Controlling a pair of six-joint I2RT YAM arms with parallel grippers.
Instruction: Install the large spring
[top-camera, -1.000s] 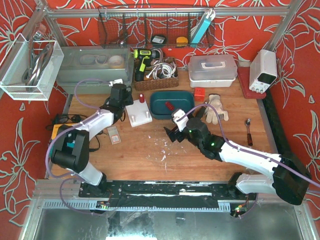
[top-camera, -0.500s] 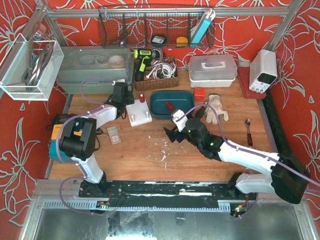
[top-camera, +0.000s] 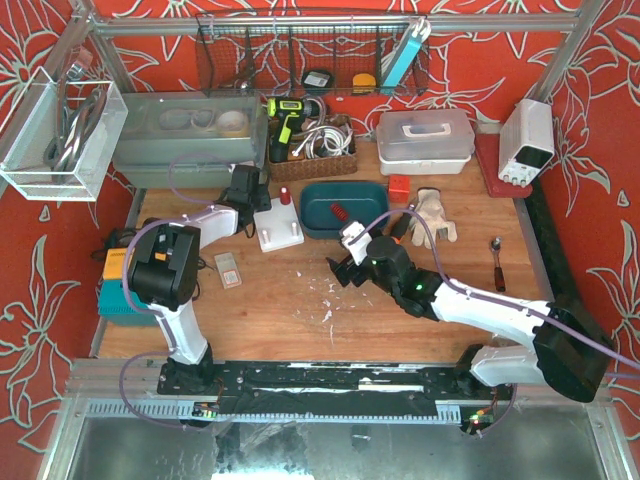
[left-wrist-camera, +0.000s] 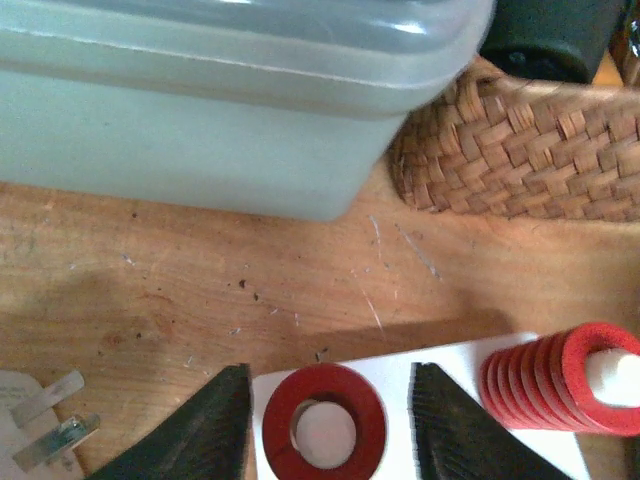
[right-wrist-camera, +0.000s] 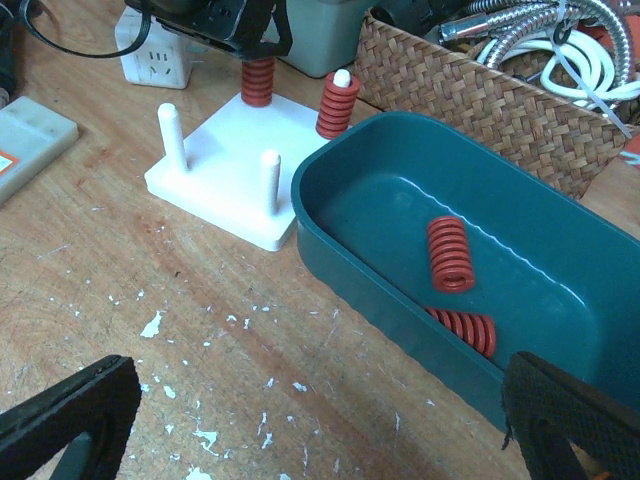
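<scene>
In the left wrist view the large red spring (left-wrist-camera: 275, 425) sits upright over a white peg at the rear left corner of the white peg base (left-wrist-camera: 465, 365). My left gripper (left-wrist-camera: 330, 400) straddles it, open a little, with a sliver of gap on each side. A second red spring (left-wrist-camera: 545, 385) stands on the neighbouring peg. From above, the left gripper (top-camera: 252, 200) is at the base's (top-camera: 278, 228) far left corner. My right gripper (top-camera: 345, 268) hovers wide open and holds nothing, in front of the teal bin (right-wrist-camera: 400, 320), where two red springs (right-wrist-camera: 448, 253) lie.
A translucent plastic tub (left-wrist-camera: 230, 110) and a wicker basket (left-wrist-camera: 520, 160) stand just behind the peg base. Two bare pegs (right-wrist-camera: 170, 135) rise at its front. A white power strip (right-wrist-camera: 150, 60) and a small card (top-camera: 228, 270) lie to the left. A glove (top-camera: 432, 215) lies to the right.
My left jaws have parted slightly from the spring on its peg. The left arm's elbow has swung slightly toward the right. The right arm has barely moved.
</scene>
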